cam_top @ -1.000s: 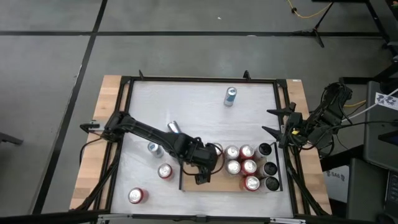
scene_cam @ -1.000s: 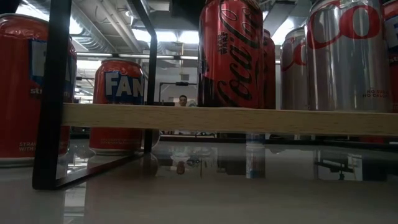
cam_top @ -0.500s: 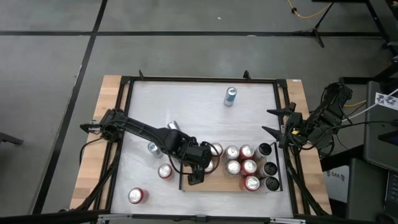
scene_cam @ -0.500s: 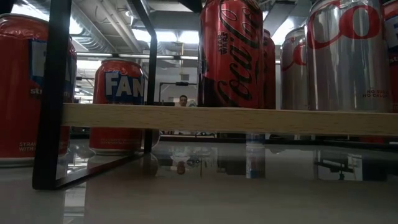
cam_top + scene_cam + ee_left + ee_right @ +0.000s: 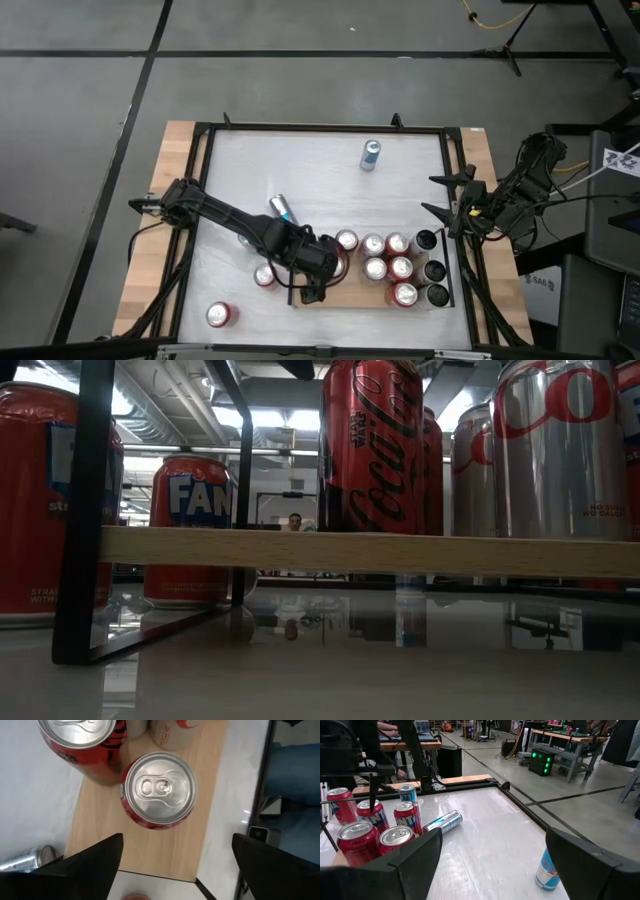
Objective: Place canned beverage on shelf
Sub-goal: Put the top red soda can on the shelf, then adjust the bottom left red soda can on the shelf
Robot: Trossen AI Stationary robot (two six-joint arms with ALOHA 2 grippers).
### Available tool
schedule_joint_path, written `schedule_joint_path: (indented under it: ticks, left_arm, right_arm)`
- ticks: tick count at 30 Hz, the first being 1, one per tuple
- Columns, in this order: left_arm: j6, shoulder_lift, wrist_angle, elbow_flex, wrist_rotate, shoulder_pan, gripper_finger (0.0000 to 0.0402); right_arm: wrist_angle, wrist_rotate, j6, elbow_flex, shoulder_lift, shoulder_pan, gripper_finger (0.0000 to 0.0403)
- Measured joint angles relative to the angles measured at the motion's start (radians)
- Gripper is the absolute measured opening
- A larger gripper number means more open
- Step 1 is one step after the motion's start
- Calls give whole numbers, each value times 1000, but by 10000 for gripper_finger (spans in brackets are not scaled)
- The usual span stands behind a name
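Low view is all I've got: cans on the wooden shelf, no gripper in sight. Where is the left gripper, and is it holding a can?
Observer: The left gripper is above the left end of the shelf, open and empty. A red can stands on the board ahead of its fingers, apart from them.
Operator: Any cans off the shelf?
Observer: Yes, a slim silver-blue can lies on its side on the table, beside the left arm.
Operator: And the right arm?
Observer: The right gripper waits open at the table's right edge, holding nothing.
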Motion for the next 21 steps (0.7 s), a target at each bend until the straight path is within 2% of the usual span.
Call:
schedule_joint_path:
  ticks: [11, 17, 21]
  left_arm:
    - [1, 30, -13, -31, -5, -4, 282]
    - [-2, 30, -8, -63, -71, -3, 222]
    - [-2, 30, 20, -89, -75, -1, 186]
  right_arm:
    - [0, 0, 0, 0, 0, 0, 347]
    - [0, 0, 0, 0, 0, 0, 347]
    - [0, 0, 0, 0, 0, 0, 347]
